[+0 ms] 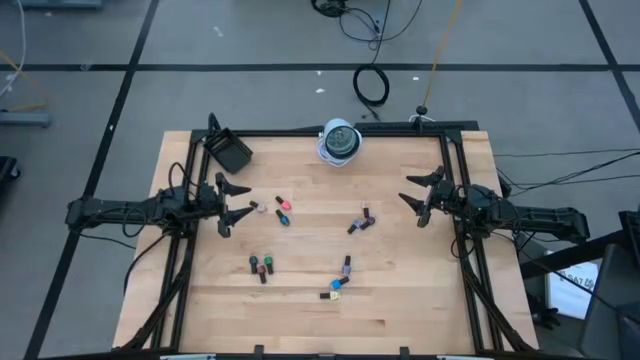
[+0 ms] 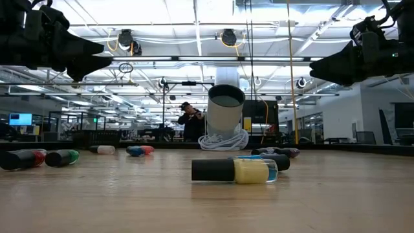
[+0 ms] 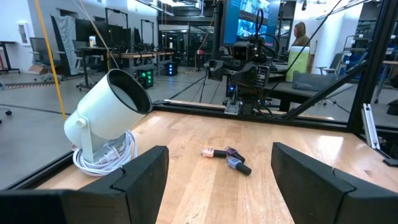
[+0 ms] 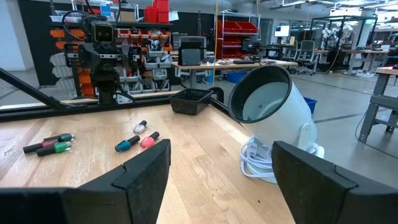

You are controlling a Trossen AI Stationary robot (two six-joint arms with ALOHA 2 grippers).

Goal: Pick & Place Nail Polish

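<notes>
since both my left hand (image 1: pixel 226 203) and right hand (image 1: pixel 418 196) hang spread and empty, i could knock the lying bottles (image 1: pixel 283 210) rolling across the table (image 1: pixel 400 300).

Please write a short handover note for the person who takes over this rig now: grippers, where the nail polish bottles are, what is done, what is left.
Left gripper: open, empty, above the table's left side.
Right gripper: open, empty, above the right side.
Small dark-capped nail polish bottles lie scattered on the wooden table: a group near the left gripper, three at centre-right, three at lower left, and some at lower centre.
Small black rectangular tray sits at the back left corner; no bottle shows in it.
Done: nothing visible. Left: every bottle.
</notes>
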